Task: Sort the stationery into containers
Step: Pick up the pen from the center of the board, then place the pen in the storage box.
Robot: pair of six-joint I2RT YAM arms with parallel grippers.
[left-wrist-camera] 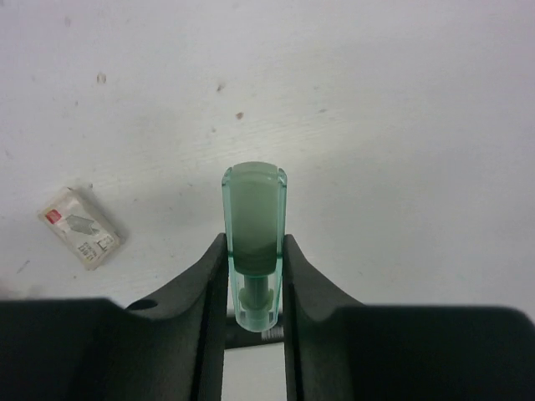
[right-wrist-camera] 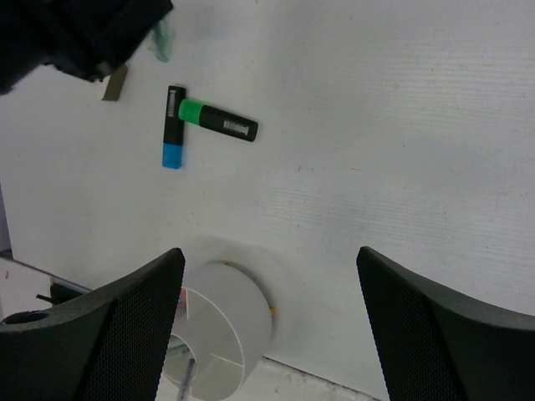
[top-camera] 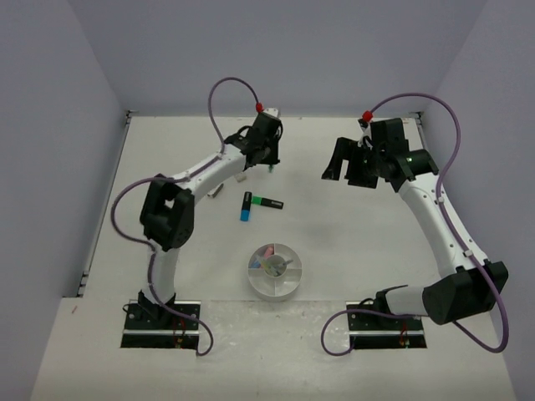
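1. Our left gripper (left-wrist-camera: 254,244) is clamped on the pale green highlighter (left-wrist-camera: 254,205), far side of the table (left-wrist-camera: 401,125)
2. Right gripper (right-wrist-camera: 270,255) gapes wide, empty
3. Picked up and lifted, we reckon; next we carry it to the dish (top-camera: 288,287)

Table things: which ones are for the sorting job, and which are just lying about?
For the job: pale green highlighter in the left end effector; green-capped highlighter; blue-capped highlighter; wrapped eraser; divided white dish.
Just there: purple cables; black base plates.
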